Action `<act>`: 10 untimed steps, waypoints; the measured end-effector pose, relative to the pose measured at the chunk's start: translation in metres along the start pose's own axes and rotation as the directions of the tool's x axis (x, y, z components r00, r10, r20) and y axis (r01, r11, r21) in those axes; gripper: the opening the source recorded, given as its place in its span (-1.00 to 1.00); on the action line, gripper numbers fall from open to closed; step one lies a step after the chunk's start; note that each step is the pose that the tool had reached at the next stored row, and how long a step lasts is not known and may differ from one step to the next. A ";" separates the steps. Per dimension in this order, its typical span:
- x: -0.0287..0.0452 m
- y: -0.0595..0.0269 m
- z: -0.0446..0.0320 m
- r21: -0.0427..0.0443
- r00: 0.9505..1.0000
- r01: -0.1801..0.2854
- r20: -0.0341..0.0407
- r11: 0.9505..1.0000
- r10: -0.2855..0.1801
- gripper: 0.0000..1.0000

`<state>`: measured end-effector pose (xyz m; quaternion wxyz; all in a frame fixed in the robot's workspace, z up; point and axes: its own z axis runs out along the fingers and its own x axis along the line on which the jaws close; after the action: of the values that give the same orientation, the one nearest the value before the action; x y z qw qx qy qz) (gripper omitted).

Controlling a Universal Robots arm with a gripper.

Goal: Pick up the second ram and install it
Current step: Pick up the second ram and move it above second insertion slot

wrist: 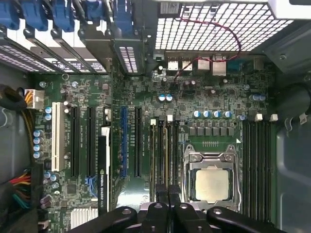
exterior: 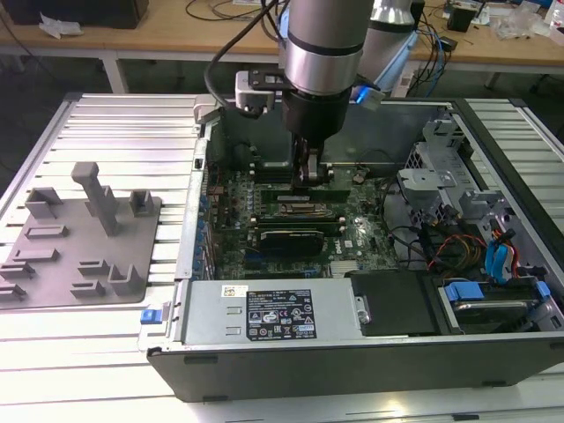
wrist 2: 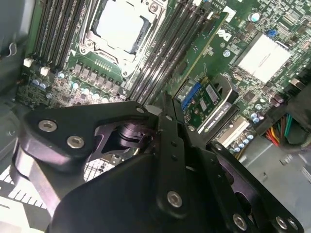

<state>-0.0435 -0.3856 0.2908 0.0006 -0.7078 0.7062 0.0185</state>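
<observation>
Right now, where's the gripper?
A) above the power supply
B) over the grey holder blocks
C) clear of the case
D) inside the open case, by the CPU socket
D: the exterior view shows the gripper down in the open case over the motherboard; the first wrist view has the CPU socket right beside it.

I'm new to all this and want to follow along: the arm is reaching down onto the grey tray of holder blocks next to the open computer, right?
Not quite. The exterior view shows the arm reaching into the open computer, its pincer low over the green motherboard. The grey tray of holder blocks lies apart, at the exterior view's left.
</observation>
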 end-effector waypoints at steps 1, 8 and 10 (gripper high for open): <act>-0.0001 0.0000 0.0006 0.000 1.000 0.000 0.000 1.000 0.000 -0.82; -0.0009 0.0006 -0.0250 0.000 1.000 0.000 -0.003 1.000 0.000 -0.82; -0.0011 0.0007 -0.0287 0.000 1.000 0.000 -0.006 1.000 0.000 -0.82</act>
<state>-0.0435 -0.3852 0.3195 -0.0015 -0.7078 0.7062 0.0164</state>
